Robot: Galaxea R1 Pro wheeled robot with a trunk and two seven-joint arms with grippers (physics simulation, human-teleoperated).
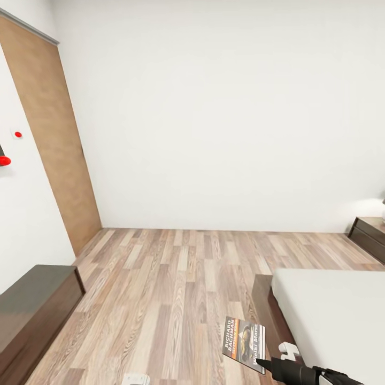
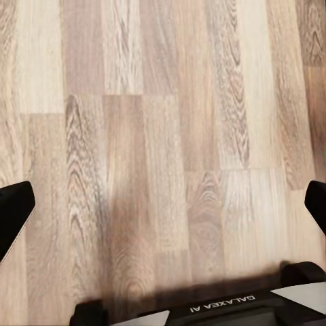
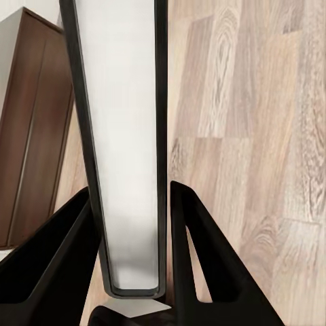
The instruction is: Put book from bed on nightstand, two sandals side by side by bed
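— What's closest to us?

— At the bottom right of the head view, the right gripper [image 1: 263, 364] pokes in, dark, holding the book [image 1: 244, 337] by its lower edge. The cover faces up, "RICHARD BACHMAN" in white, an orange stripe, a yellowish picture. It hangs over the wood-plank floor [image 1: 176, 289], just beside the bed's dark frame.

— Is the grip firm?

— In the right wrist view the book [image 3: 125, 136] stands edge-on between the two black fingers [image 3: 197, 265], which press close against both its sides. So those jaws are closed on it.

— And the other arm?

— In the left wrist view the left gripper [image 2: 163, 210] looks down at bare planks, its fingertips [image 2: 13, 207] at opposite edges of the frame. Jaws spread wide, nothing held.

— Further out?

— The bed [image 1: 331, 315], grey mattress on a brown frame, fills the lower right. A long dark dresser [image 1: 32, 305] sits lower left against the wall. Beyond the bed, at the right edge, a nightstand [image 1: 370, 235]. A tall wooden door panel [image 1: 53, 144] stands at upper left, by the plain white back wall [image 1: 224, 107].
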